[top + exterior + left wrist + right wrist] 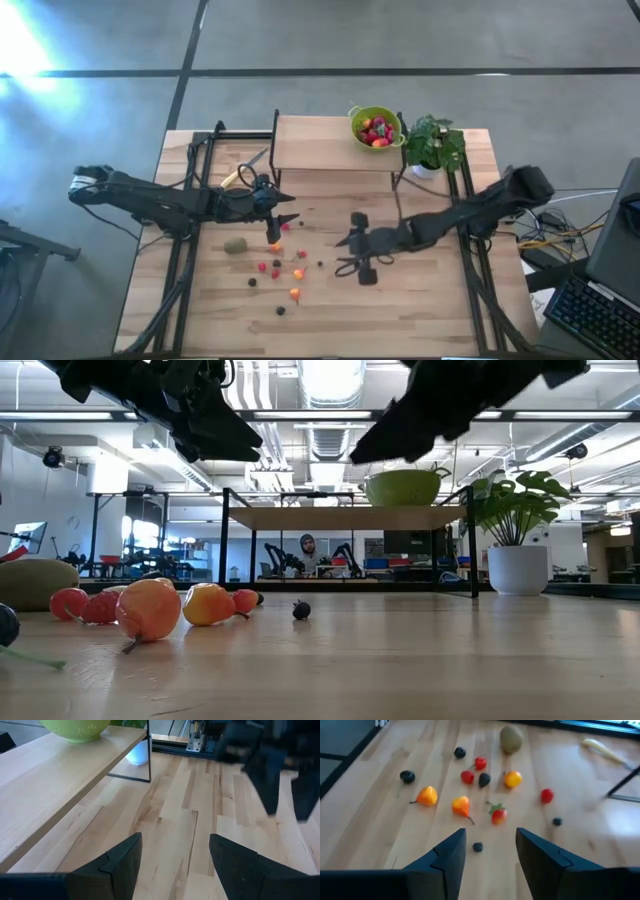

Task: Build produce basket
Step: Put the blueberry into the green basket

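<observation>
While berries scatter, the kiwi (235, 245) lies lengthwise across the table (420, 310).

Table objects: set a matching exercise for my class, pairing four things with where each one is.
Things:
1. basket
2. kiwi
3. plant
4. knife

Places:
A. table top, beside the scattered fruit
B. on the raised shelf
C. right of the shelf, in a white pot
D. left of the shelf, by the left arm

Pairs: 1-B, 2-A, 3-C, 4-D
</observation>
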Controlling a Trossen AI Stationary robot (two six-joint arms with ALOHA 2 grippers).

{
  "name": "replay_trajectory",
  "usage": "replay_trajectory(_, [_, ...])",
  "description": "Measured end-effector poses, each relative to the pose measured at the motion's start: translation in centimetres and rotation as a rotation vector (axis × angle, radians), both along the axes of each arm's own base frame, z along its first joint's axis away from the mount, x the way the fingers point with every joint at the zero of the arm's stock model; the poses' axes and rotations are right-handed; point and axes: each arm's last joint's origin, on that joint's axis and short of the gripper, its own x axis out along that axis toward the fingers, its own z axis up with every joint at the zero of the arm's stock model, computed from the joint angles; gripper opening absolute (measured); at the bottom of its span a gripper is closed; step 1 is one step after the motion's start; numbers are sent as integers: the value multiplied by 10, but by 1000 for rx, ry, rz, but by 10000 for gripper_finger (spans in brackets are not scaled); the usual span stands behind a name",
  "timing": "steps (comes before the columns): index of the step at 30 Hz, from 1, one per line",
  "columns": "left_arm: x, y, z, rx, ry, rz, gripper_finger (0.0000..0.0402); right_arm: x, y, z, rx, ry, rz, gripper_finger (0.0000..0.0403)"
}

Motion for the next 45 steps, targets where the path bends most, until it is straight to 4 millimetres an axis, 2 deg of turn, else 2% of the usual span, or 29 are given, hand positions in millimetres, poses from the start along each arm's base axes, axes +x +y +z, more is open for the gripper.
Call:
replay_trajectory(6, [0, 0, 0, 0, 0, 0, 238, 15, 9, -34, 5, 26, 2, 184])
replay_trajectory(14, [0, 0, 0, -2, -1, 1, 238, 28, 13, -62, 63, 19, -33, 196])
replay_trajectory(26, [0, 0, 0, -13, -3, 5, 238, 37, 13, -103, 115, 49, -106, 178])
replay_trajectory(31, [0, 0, 0, -17, -4, 6, 238, 44, 14, -121, 121, 83, -135, 186])
replay_trajectory(39, [0, 0, 0, -17, -3, 6, 238, 56, 18, -126, 116, 71, -145, 202])
replay_trajectory(45, [0, 0, -1, -16, 1, 6, 238, 56, 17, -124, 100, 69, -148, 179])
